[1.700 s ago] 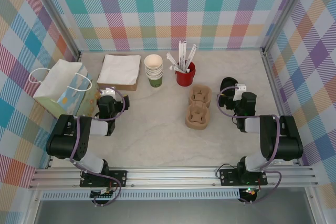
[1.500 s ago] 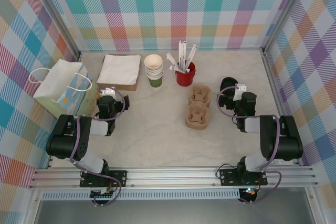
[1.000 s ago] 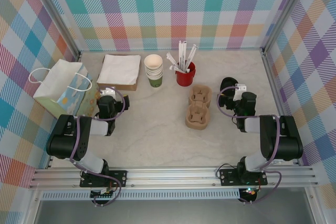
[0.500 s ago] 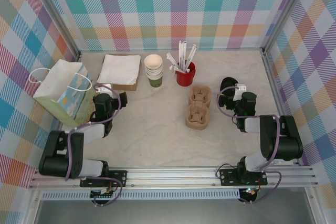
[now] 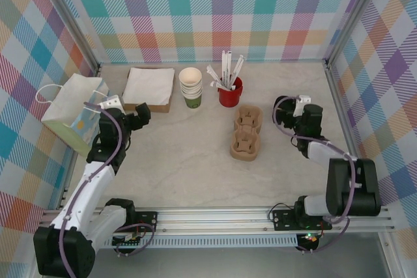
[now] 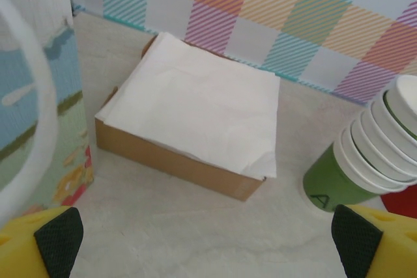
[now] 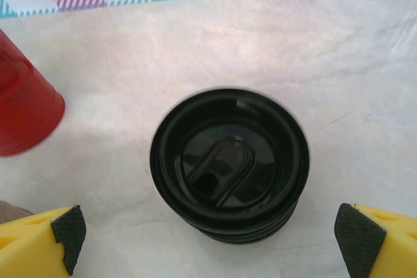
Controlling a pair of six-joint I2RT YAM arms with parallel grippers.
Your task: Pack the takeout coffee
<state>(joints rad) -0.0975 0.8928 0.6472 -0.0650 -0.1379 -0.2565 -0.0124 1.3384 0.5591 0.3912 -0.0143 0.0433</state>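
Note:
The lidded green takeout coffee is out of view. A stack of lidless green white-rimmed cups (image 5: 191,86) (image 6: 373,154) stands at the back centre. A stack of loose black lids (image 5: 283,106) (image 7: 229,163) lies at the right. My left gripper (image 5: 139,115) (image 6: 208,242) hangs open above the table, facing the napkin box, with nothing between its fingers. My right gripper (image 5: 290,110) (image 7: 214,236) stands open just short of the lids, one fingertip (image 7: 68,233) on each side of the stack and apart from it.
A paper gift bag (image 5: 75,109) (image 6: 36,96) stands at the left, close to my left gripper. A brown box of white napkins (image 5: 148,87) (image 6: 195,105) sits behind it. A red holder (image 5: 229,93) (image 7: 23,105) with sticks and a cardboard cup carrier (image 5: 246,133) occupy the middle.
My left arm has lifted off the table beside the bag and swung up and back, its gripper now raised and facing the napkin box. The right arm has risen slightly at the lids.

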